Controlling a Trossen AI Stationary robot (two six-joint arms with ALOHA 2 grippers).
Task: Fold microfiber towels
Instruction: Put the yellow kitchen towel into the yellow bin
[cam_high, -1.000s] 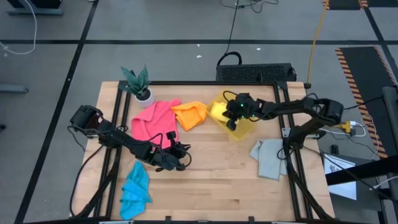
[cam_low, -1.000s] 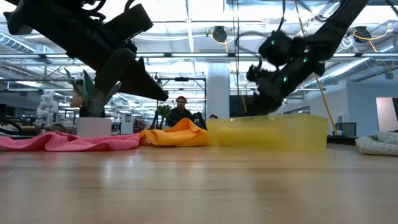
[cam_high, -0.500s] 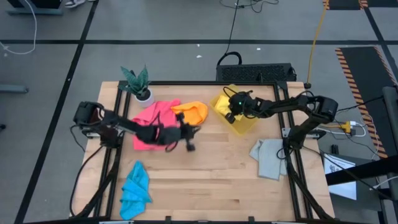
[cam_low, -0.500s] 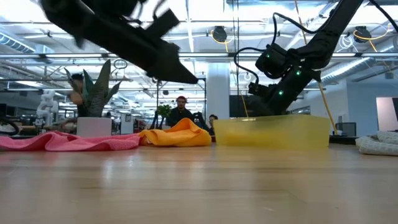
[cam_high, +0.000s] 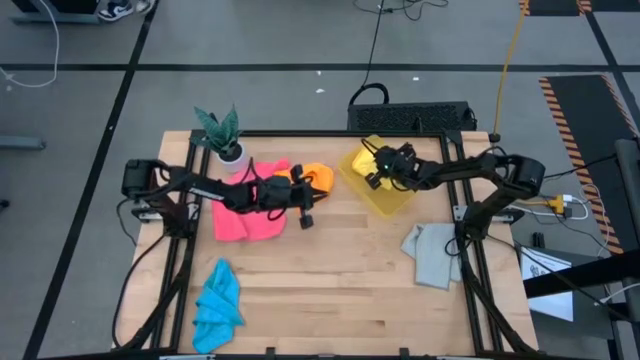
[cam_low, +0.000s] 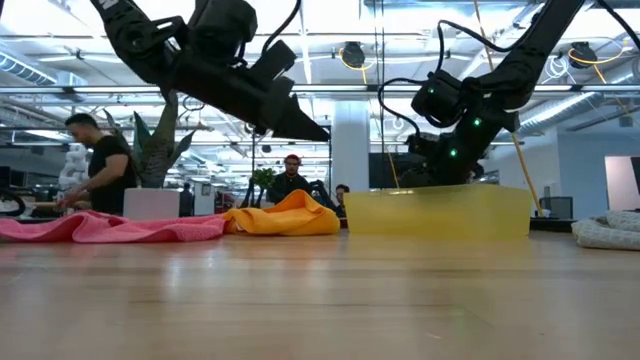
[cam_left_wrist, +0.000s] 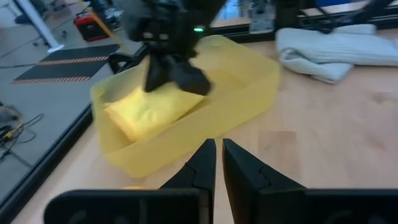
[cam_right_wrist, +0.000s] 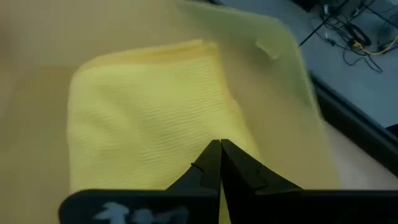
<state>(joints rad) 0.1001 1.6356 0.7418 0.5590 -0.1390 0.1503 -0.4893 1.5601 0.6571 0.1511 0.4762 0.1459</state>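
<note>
- The right gripper hangs over the yellow bin, fingers pressed together on nothing, just above the folded yellow towel lying inside it.
- The left gripper hovers above the table near the orange towel, tips nearly together and empty.
- Seen from above, the pink towel lies at nine o'clock of the orange one.
- The blue towel sits at seven o'clock of the table; the grey towel at four.

no readable text, label, brand or number on anything here
</note>
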